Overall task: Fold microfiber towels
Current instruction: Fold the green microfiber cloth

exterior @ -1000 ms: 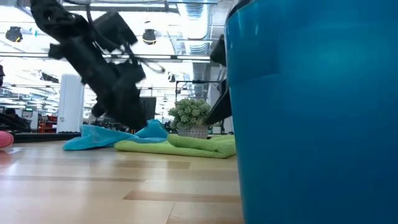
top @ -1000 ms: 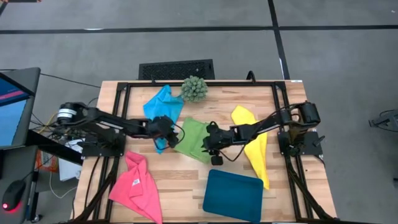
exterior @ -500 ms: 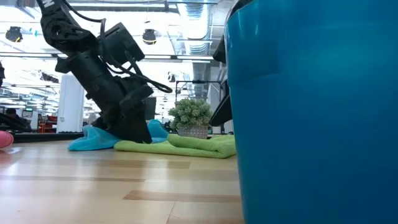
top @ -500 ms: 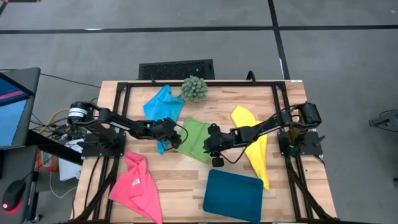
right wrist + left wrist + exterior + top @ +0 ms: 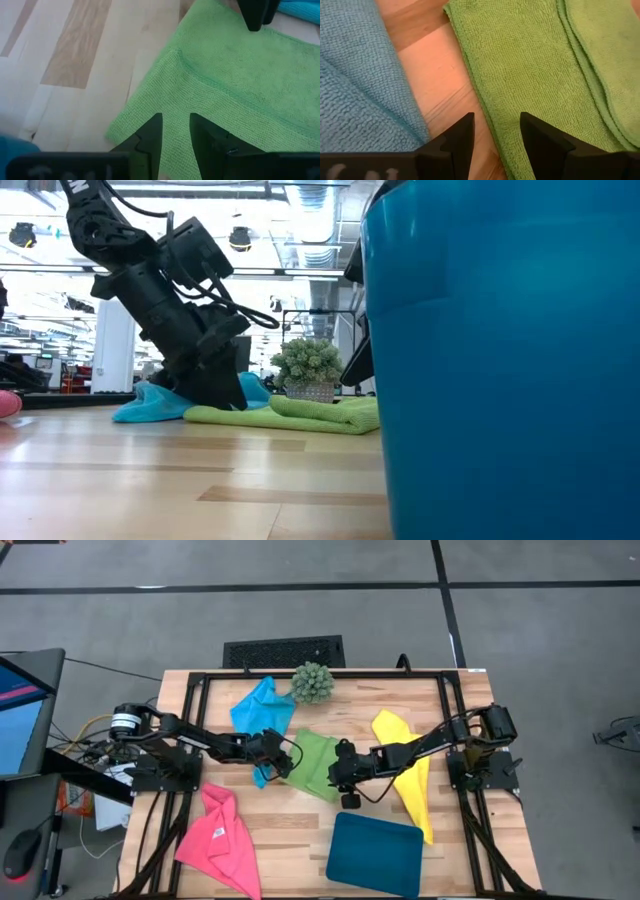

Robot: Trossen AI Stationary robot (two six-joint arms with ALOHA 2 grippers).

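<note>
The lime green towel (image 5: pixel 312 762) lies flat mid-table with one part folded over itself. My left gripper (image 5: pixel 496 132) is open and low at the towel's left edge (image 5: pixel 470 75), which runs between its fingers. My right gripper (image 5: pixel 175 132) is open over the towel's near right part, close to a corner (image 5: pixel 116 131). The sky blue towel (image 5: pixel 262 710) lies crumpled at the far left. The yellow towel (image 5: pixel 410 775) lies at the right and the hot pink one (image 5: pixel 220 840) at the near left. My left gripper comes slanting down from the table's left. One finger (image 5: pixel 462 130) is over bare wood and the other (image 5: pixel 532 130) over the green towel. I cannot tell whether they touch it. My right gripper slants down from the right, fingers (image 5: pixel 152 132) over the cloth. Whether they touch does not show.
A dark teal tray (image 5: pixel 375 852) stands at the near edge, right of centre, and fills the right of the low view. A spiky green ball plant (image 5: pixel 312 683) sits at the far edge. The blue towel lies just beside my left gripper.
My left gripper has gone down and a little toward the table's right, rolling slightly. It has come down at the green towel's left edge. The blue towel's near end has shifted slightly to the right; the other towels lie as before.
</note>
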